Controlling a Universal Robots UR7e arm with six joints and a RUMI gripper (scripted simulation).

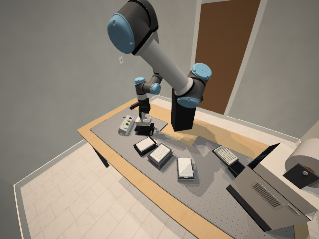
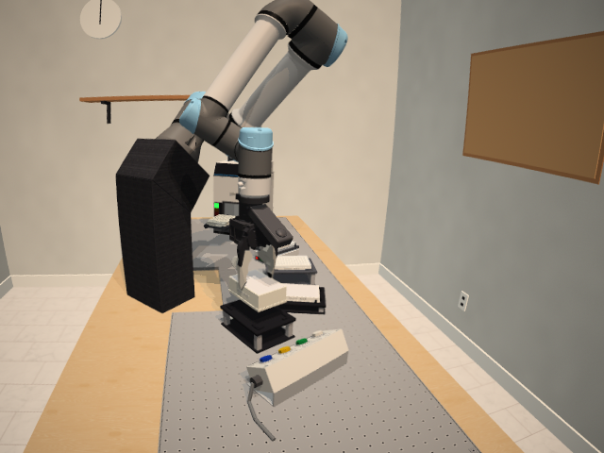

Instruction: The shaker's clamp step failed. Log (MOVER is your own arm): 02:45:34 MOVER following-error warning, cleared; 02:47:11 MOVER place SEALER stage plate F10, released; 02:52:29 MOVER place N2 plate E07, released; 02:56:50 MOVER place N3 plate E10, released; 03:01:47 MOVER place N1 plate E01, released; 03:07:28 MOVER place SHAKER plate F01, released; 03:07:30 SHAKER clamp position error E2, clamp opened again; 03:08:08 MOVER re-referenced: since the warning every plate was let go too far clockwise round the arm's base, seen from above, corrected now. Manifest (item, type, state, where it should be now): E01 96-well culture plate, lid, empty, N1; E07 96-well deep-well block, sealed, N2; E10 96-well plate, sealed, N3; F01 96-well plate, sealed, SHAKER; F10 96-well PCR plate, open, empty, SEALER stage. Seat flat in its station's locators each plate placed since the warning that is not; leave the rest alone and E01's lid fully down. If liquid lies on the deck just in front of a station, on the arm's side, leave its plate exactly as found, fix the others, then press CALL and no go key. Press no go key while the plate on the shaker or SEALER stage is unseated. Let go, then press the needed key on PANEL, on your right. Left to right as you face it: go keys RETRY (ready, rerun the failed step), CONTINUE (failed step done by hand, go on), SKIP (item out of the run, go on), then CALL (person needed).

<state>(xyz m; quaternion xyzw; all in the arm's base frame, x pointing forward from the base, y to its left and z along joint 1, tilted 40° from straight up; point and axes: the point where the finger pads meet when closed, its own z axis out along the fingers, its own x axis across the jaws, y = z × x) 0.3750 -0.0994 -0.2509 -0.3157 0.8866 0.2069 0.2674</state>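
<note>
There are five plates: one [image 1: 143, 120] above the shaker [image 1: 144, 129], three [image 1: 145, 144] [image 1: 160, 153] [image 1: 185, 167] in a row, one [image 1: 226, 155] near the sealer [image 1: 270, 195]. One panel [image 1: 126, 125] has four keys.

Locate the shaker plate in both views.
Top: plate left of centre, in the pincer, above the black shaker, right of the panel.
Exterior: plate at centre, in the pincer, above the shaker, behind the panel.
Shared landmark: the panel with coloured keys.
</note>
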